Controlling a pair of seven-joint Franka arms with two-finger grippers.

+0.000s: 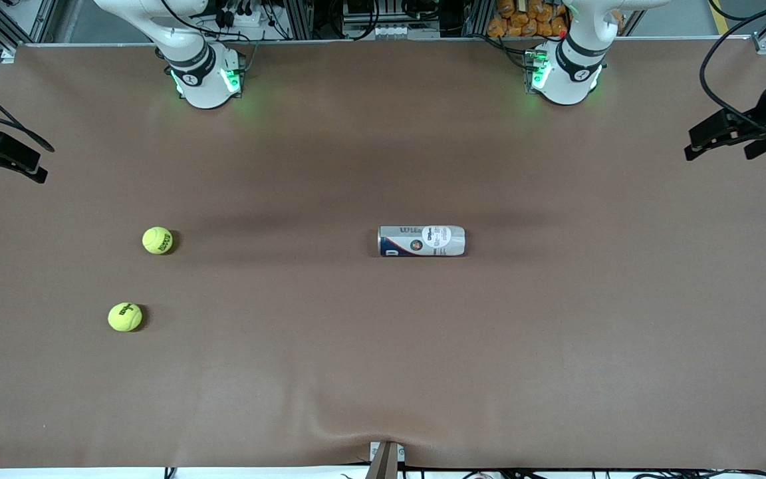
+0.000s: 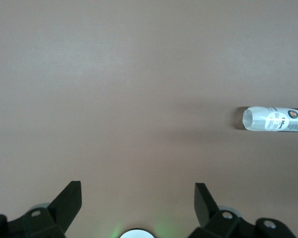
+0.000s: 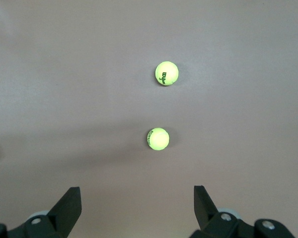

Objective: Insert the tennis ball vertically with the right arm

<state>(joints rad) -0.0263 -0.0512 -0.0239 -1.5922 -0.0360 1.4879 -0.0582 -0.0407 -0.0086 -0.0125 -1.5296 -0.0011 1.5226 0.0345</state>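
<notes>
On the brown worktop (image 1: 383, 372) lie two yellow tennis balls and one ball can. The first ball (image 1: 157, 240) is toward the right arm's end; the second ball (image 1: 125, 317) lies near it, closer to the front camera. The can (image 1: 421, 241) lies on its side in the middle of the worktop, its long axis running from one arm's end to the other. Which end is its mouth, I cannot tell. The right hand (image 3: 137, 208) hangs open over the worktop, holding nothing. The left hand (image 2: 138, 206) is also open and empty.
</notes>
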